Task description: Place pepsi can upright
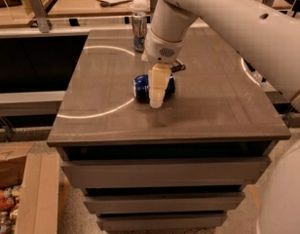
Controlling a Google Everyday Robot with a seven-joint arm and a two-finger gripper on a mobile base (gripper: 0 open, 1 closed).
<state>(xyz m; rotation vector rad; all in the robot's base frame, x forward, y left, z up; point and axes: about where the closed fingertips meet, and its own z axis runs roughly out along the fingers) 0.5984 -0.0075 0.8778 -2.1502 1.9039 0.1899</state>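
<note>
The pepsi can (pixel 141 87), dark blue with a silver end, lies on its side near the middle of the brown table top (pixel 213 106). My gripper (pixel 157 95) hangs from the white arm and reaches down right in front of the can's middle. It hides the can's centre, so only the can's left end and a bit of its right end show. Its tip is a little above the table on the can's near side.
A taller slim silver-and-blue can (pixel 139 30) stands upright at the table's back edge, behind the gripper. The table is a drawer cabinet with edges close on all sides. A cardboard box (pixel 18 189) sits on the floor at lower left.
</note>
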